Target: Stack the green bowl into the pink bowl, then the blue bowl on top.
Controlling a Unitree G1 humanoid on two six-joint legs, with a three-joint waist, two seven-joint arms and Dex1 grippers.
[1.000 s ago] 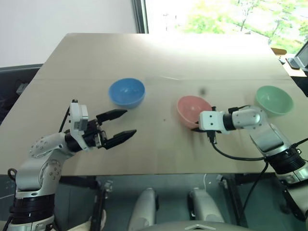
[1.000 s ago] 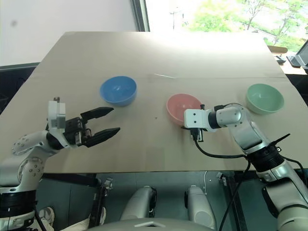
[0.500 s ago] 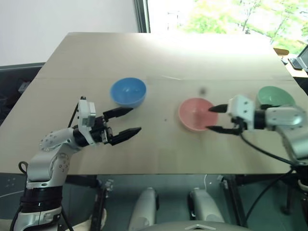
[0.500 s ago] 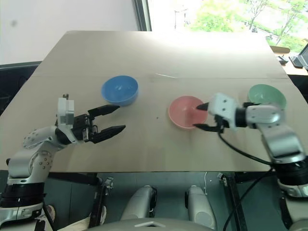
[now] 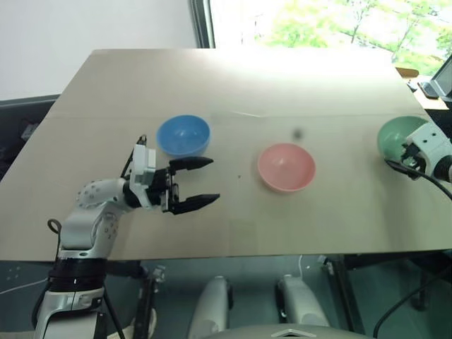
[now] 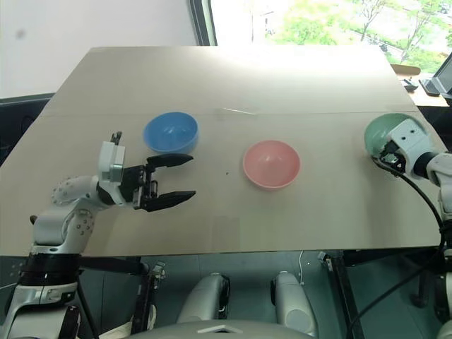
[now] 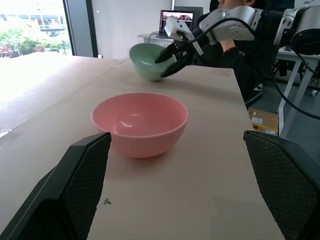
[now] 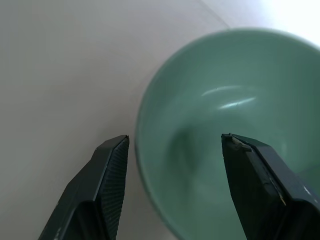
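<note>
Three bowls stand apart on the table [image 5: 233, 85], none nested. The pink bowl [image 5: 286, 167] sits near the table centre. The blue bowl [image 5: 183, 135] lies at its 10 o'clock, well apart. The green bowl [image 6: 385, 134] lies at its 2 o'clock, near the table's right edge. The left gripper [image 5: 198, 181] sits at 6 o'clock of the blue bowl, at 9 o'clock of the pink bowl. The right gripper [image 7: 167, 56] straddles the green bowl's near rim.
</note>
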